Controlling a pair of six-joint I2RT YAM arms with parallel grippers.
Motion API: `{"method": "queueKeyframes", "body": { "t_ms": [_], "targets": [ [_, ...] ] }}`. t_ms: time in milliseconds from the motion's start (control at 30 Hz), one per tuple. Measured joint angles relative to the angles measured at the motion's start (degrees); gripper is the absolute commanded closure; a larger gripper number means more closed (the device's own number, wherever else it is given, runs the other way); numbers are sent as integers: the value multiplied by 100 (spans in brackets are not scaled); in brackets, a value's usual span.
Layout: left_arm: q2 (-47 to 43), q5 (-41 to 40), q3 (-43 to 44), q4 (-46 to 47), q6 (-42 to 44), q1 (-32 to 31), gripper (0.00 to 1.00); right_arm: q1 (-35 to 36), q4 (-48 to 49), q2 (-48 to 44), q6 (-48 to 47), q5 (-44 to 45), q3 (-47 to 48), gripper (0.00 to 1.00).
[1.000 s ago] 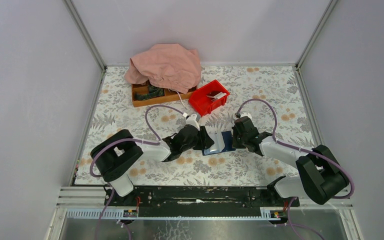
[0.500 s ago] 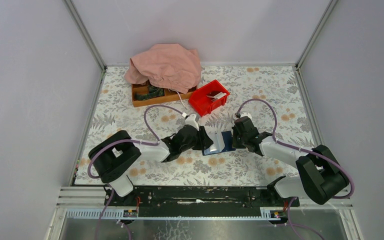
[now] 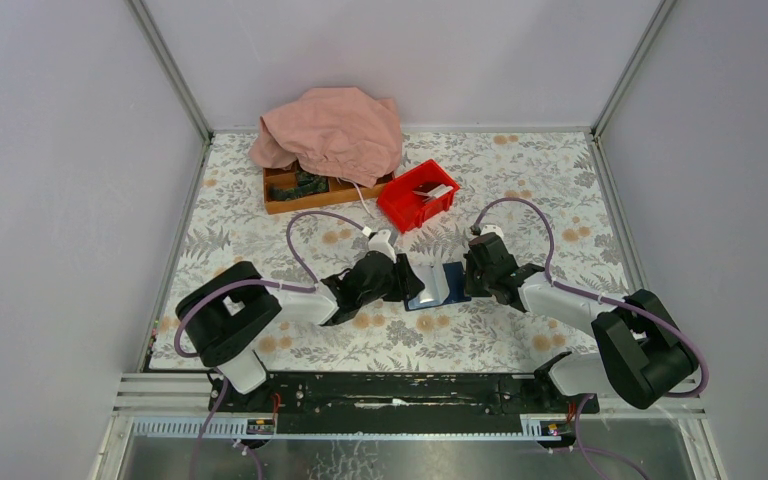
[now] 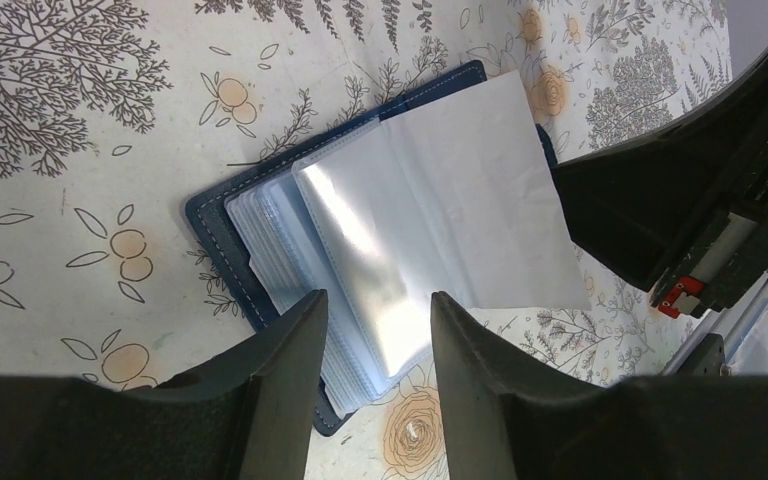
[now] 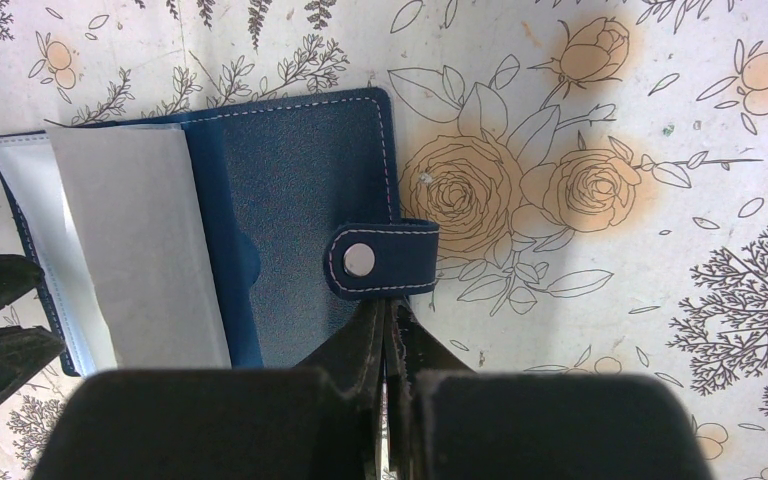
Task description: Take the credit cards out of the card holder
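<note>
Overhead, you see the card holder (image 3: 438,285) lying open at mid-table (image 3: 520,170), between the left gripper (image 3: 407,280) and the right gripper (image 3: 470,280). Left wrist view: the left gripper (image 4: 370,340) stands half-open over the clear sleeves (image 4: 400,230). Right wrist view: the right gripper (image 5: 385,330) is closed, its tips at the snap strap (image 5: 380,260).

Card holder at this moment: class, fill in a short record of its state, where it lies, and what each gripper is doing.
Card holder: open, lying on the table
Inside: clear sleeves, fanned open
Left gripper: open, fingers either side of the sleeves' edge
Right gripper: shut, tips at the snap tab
Cards: none clearly seen outside the holder
</note>
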Motion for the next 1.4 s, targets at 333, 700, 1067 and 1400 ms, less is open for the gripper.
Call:
{"method": "queueKeyframes", "body": {
  "t_ms": [333,700,1067,1400],
  "targets": [
    [37,26,0,39,-44,0,51,0,2,0,0,0,0,100],
    [74,26,0,72,-55,0,51,0,2,0,0,0,0,100],
    [160,87,-4,249,-136,0,51,0,7,4,0,0,-2,100],
    [358,219,7,608,-214,0,51,0,7,7,0,0,-2,100]
  ]
}}
